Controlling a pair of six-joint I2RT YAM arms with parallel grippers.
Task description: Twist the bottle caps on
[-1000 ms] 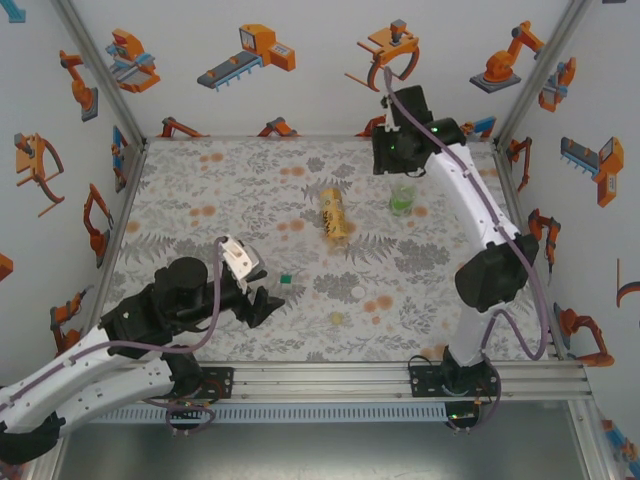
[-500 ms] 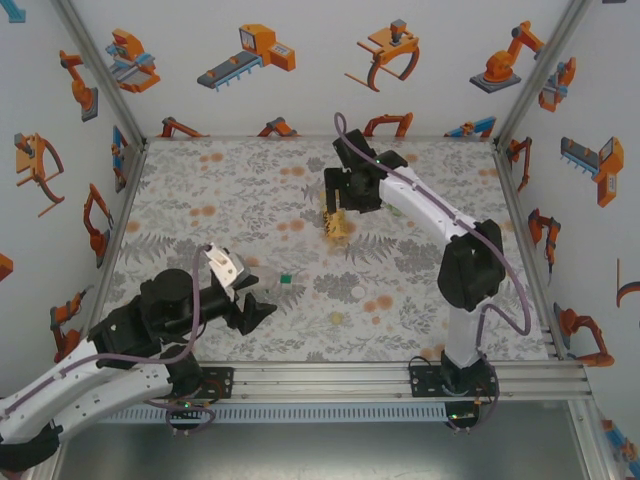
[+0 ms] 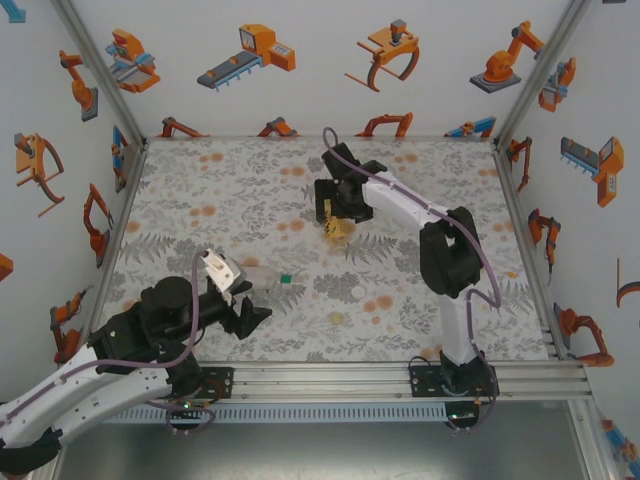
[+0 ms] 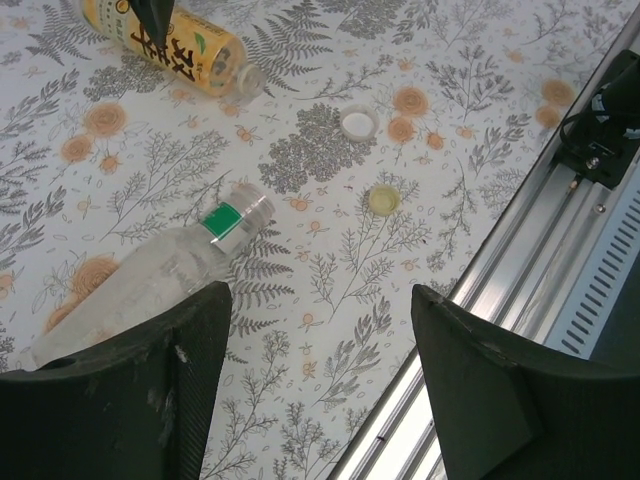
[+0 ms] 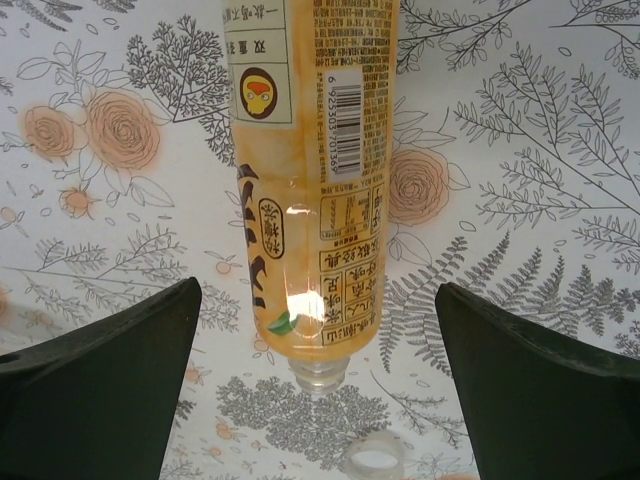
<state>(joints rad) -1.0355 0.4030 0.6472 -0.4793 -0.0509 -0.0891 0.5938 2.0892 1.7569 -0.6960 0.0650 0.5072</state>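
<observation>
step: right gripper (image 5: 318,290) spread wide, empty, over the lying yellow bottle (image 5: 310,150)
left gripper (image 4: 320,295): released, clear bottle (image 4: 170,265) just beside it
caps: white cap (image 4: 359,123) and yellowish cap (image 4: 383,200) loose on the table (image 4: 480,100)
next: clamp the bottle, stand it up

On floral-patterned table (image 3: 200,200): amber-yellow plastic bottle (image 5: 310,150), lying mid-far, neck toward near edge; clear plastic bottle (image 4: 150,285), lying near left, neck pointing right; small white round plastic cap (image 4: 358,123), right of that neck, apart; pale yellowish round plastic cap (image 4: 383,200), nearer, slightly left.
</observation>
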